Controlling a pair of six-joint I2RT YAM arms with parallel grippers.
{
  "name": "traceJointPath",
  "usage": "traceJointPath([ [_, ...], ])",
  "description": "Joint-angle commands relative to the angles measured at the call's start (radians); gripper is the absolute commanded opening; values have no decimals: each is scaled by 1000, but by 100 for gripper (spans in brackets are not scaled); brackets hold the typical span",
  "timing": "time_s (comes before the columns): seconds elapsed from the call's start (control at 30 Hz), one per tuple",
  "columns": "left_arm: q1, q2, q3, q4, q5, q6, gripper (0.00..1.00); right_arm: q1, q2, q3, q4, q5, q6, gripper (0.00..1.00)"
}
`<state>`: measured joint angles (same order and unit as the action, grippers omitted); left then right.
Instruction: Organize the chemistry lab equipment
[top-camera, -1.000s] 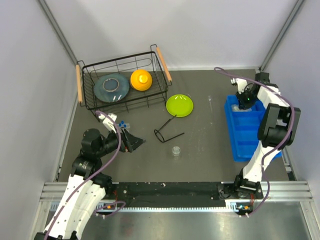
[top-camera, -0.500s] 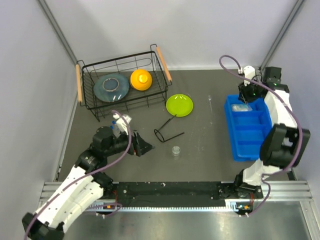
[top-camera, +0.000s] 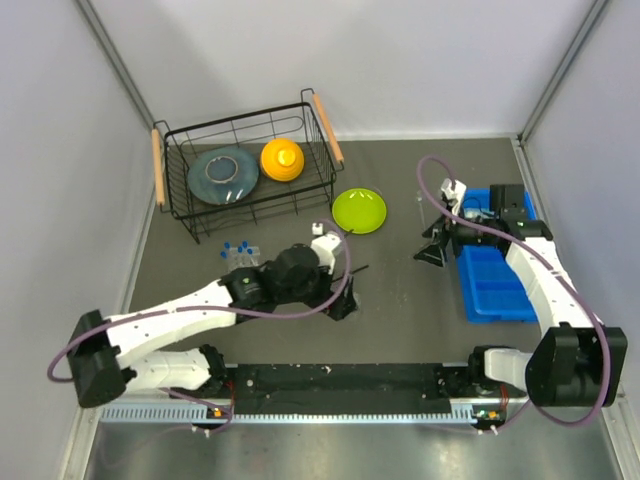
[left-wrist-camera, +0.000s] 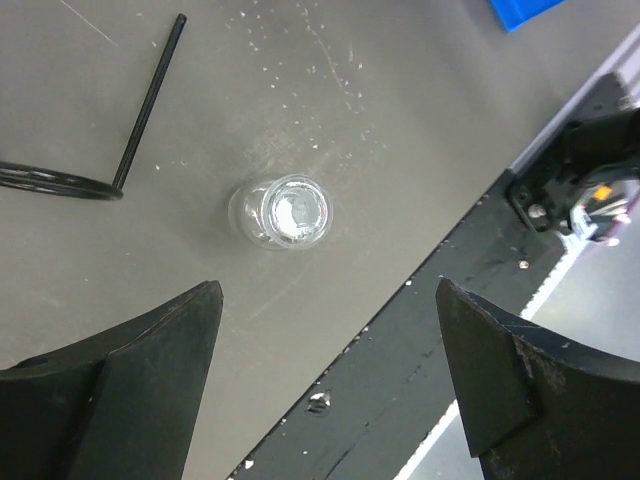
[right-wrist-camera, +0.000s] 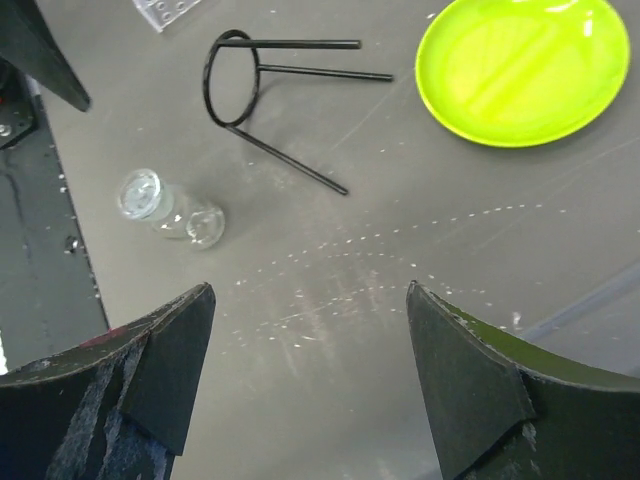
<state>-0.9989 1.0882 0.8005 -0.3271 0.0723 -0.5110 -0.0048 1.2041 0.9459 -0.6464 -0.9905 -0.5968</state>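
Since the left gripper (left-wrist-camera: 327, 298) hangs wide open over the clear vial (left-wrist-camera: 285, 212) near the table's (top-camera: 400, 305) near edge, it should descend straight, centre the vial, and close gently so it doesn't skid. Toward the right edge, the right gripper (right-wrist-camera: 310, 295) is open and empty. No writing is legible.

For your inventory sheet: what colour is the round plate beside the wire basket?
The plate is lime green; right wrist view.
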Motion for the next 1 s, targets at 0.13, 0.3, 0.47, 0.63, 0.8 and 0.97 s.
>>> traceJointPath([
  [0.13, -90, 161, 167, -164, -270, -9, 93, 52, 5, -42, -36, -128, -55, 80],
  [0.3, -89, 58, 117, -164, -370, -52, 97, 181, -50, -108, -52, -83, -294, 92],
  [0.47, -57, -68, 66, -210, -453, -75, 99, 305, -45, -129, -117, -65, -578, 99],
  [0.63, -30, -180, 49, -279, -529, -115, 99, 469, 26, -108, -89, 113, -640, 99],
  [0.8, -26, -336, 19, -334, -626, -149, 99, 612, 118, -102, 30, 257, -560, 99],
  [0.97, -24, -453, -26, -355, -666, -169, 99, 706, 207, -35, 71, 360, -502, 99],
])
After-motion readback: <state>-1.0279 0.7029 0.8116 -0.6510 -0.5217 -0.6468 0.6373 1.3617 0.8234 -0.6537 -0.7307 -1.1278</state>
